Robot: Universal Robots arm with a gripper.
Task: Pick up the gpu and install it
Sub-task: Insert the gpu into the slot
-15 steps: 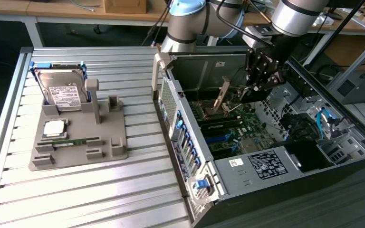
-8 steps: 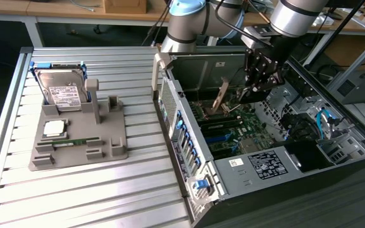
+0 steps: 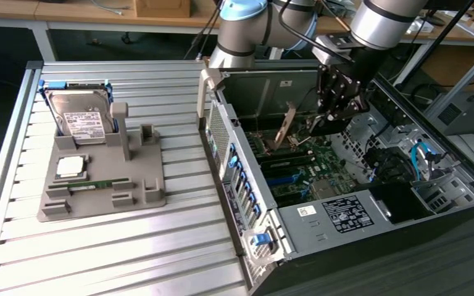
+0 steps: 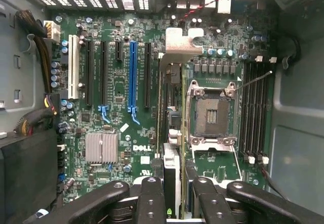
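Note:
My gripper (image 3: 326,122) is inside the open computer case (image 3: 245,203), shut on the gpu (image 3: 285,128). The gpu is a thin dark card with a silvery metal bracket, held on edge over the motherboard (image 3: 303,176). In the wrist view the gpu (image 4: 171,118) runs edge-on away from between my two black fingers (image 4: 152,198), its bracket (image 4: 183,39) toward the case's slotted rear wall. It hangs between a black expansion slot (image 4: 147,75) and the CPU socket (image 4: 210,115). I cannot tell whether its lower edge touches the board.
On the slatted table (image 3: 138,246) at the exterior view's left, a grey holder (image 3: 142,191) carries a silver hard drive (image 3: 82,117), a chip (image 3: 71,165) and a green memory stick (image 3: 97,183). A blue slot (image 4: 132,72), heatsink (image 4: 101,147), memory slots (image 4: 255,113) and cable bundles (image 4: 35,118) surround the card.

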